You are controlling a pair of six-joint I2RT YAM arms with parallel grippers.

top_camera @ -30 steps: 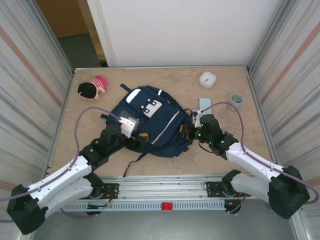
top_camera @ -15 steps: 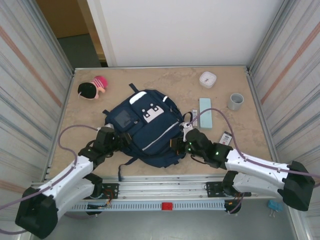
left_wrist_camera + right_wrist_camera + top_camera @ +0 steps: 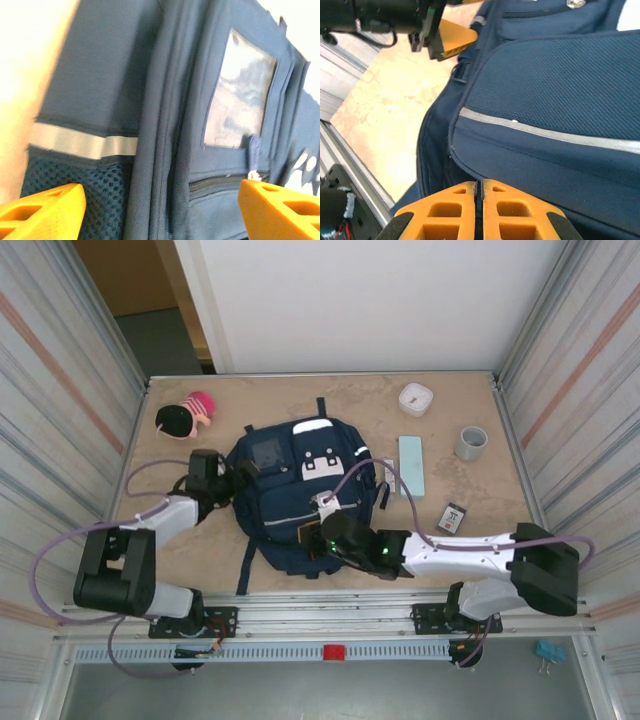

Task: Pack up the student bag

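The student bag (image 3: 300,490) is a navy backpack lying flat mid-table, white patches on its front pocket. My left gripper (image 3: 230,482) is at the bag's left side. In the left wrist view it (image 3: 160,215) stands open wide, and the bag's (image 3: 165,125) side seam, zip and clear window pocket lie between its orange fingers (image 3: 42,210). My right gripper (image 3: 312,532) rests on the bag's lower front. In the right wrist view it (image 3: 480,207) is shut, pads together, just below the grey-striped pocket (image 3: 555,100). Whether fabric is pinched cannot be seen.
A pink and black doll head (image 3: 185,415) lies at the back left. To the bag's right are a pale blue case (image 3: 411,465), a white round box (image 3: 415,398), a grey cup (image 3: 472,443) and a small black card (image 3: 453,517). Metal walls flank the table.
The bag has swung from tilted to nearly upright and shifted slightly right. My left arm moved to its left side; my right arm moved left onto its lower front.
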